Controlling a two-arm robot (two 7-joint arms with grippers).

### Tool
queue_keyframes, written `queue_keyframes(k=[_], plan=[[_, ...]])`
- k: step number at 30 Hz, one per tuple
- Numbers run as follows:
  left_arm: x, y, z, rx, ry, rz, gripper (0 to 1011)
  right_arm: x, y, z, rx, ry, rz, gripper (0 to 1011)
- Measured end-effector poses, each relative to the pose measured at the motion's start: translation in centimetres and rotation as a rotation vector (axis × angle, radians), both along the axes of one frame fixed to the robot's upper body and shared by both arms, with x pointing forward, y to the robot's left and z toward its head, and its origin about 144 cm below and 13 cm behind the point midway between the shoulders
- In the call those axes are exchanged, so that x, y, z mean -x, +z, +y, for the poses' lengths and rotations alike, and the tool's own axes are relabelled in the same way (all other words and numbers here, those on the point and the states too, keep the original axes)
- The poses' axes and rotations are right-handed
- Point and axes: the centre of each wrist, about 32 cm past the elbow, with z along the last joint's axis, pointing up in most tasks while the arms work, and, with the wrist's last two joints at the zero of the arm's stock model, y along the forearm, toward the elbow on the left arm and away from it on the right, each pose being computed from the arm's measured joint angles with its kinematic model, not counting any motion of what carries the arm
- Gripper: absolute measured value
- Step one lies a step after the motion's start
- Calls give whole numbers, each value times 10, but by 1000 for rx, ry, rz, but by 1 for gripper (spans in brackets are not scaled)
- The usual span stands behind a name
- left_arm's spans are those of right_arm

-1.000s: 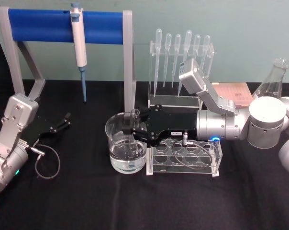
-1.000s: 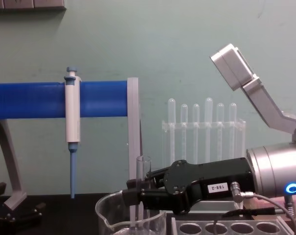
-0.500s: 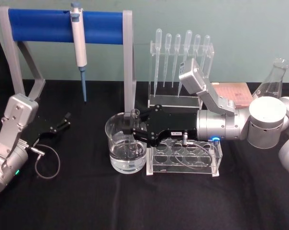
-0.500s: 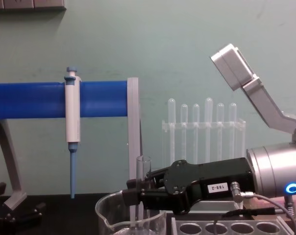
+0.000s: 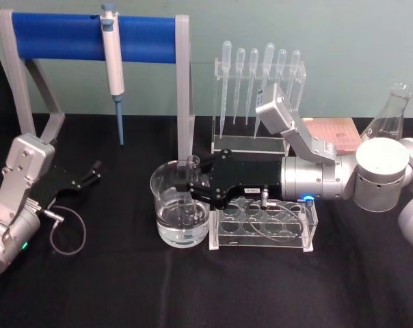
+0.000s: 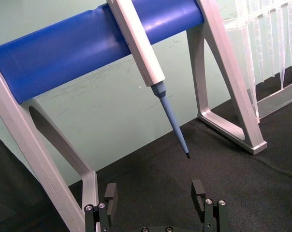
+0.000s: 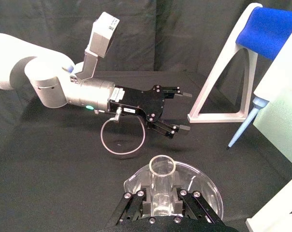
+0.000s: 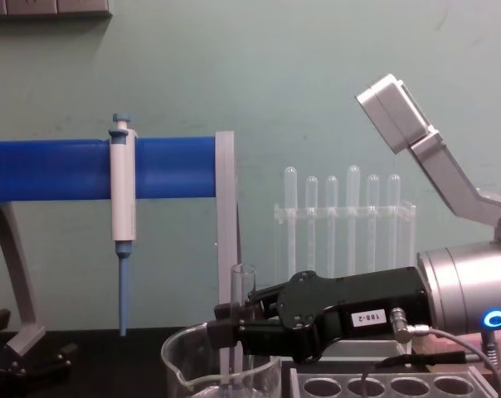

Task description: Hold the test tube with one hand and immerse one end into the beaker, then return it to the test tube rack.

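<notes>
Test tube (image 5: 192,164), clear glass with an open rim, stands upright inside the beaker (image 5: 167,205), its lower end down in clear liquid. The right gripper (image 5: 193,186) grasps the test tube near its top. The clear test tube rack (image 5: 261,225) sits just beside the beaker. The left gripper (image 5: 90,172) waits with fingers spread at the left of the black desk (image 5: 124,287).

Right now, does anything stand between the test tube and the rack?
Only the beaker wall: the right gripper holds the test tube inside it. The rack stands right beside, its holes open. Left gripper rests far left.
</notes>
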Motion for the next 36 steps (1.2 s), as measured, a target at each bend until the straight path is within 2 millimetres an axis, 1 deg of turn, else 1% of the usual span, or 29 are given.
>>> queue_keyframes(k=[32, 36], plan=[[0, 0, 0, 0, 0, 0, 1000, 0, 0, 0, 0, 0, 0, 238], [0, 0, 0, 0, 0, 0, 1000, 0, 3, 0, -5, 5, -4, 238]])
